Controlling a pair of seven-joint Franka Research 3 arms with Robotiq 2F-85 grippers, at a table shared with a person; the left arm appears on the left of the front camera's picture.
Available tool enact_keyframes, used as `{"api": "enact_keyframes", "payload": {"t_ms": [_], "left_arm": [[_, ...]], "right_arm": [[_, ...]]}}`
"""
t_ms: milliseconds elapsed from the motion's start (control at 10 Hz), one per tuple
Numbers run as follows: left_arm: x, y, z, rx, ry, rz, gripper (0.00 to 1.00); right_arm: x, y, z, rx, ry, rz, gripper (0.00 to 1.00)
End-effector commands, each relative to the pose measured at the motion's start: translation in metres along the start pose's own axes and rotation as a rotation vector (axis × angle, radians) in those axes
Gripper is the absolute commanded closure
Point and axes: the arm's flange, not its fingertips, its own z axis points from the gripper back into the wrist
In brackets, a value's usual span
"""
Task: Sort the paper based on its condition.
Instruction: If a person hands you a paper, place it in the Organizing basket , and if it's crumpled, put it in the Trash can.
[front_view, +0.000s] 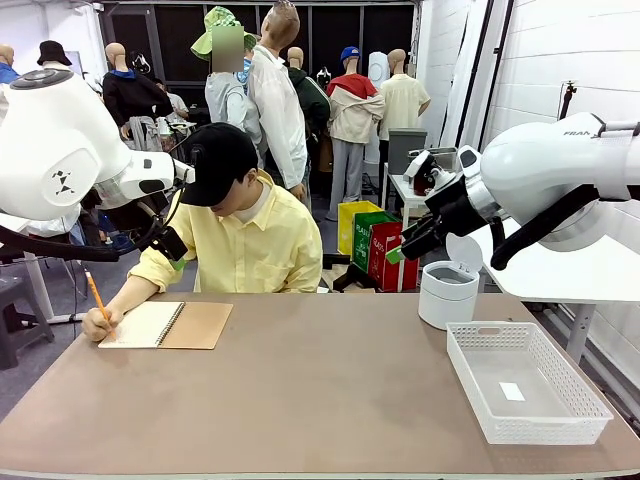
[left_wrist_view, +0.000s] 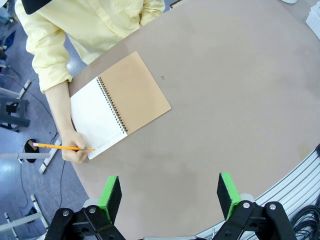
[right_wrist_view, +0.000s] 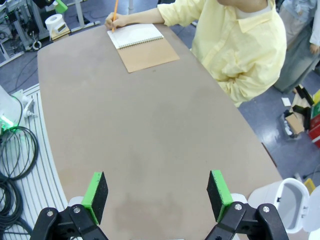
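Observation:
The paper is in the white basket. A person in a yellow shirt sits at the far side and writes with an orange pencil (front_view: 95, 295) on the white page of an open spiral notebook (front_view: 165, 325) with a brown cover. From the left wrist view, the notebook (left_wrist_view: 120, 105) lies ahead of my left gripper (left_wrist_view: 170, 192), which hangs open high above the table. My left gripper (front_view: 176, 256) hovers beside the person's shoulder. My right gripper (front_view: 400, 250) is raised above the table's right side, and its wrist view shows the right gripper (right_wrist_view: 157, 197) open with nothing between its pads.
A white mesh basket (front_view: 545, 430) stands at the front right, with a small white paper on its floor. A white lidded bin (front_view: 447, 290) with its lid up stands behind it. The person's writing hand (front_view: 98, 325) rests at the notebook's left edge.

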Motion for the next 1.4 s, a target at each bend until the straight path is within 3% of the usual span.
{"api": "enact_keyframes", "payload": {"t_ms": [0, 1300], "left_arm": [[-0.0003, 0.0003, 0.0006, -0.001, -0.007, -0.003, 0.00], [-0.0003, 0.0003, 0.0006, -0.001, -0.007, -0.003, 0.00]], "right_arm": [[-0.0005, -0.0009, -0.0025, 0.017, -0.009, -0.005, 0.00], [-0.0005, -0.0009, -0.0025, 0.017, -0.009, -0.005, 0.00]]}}
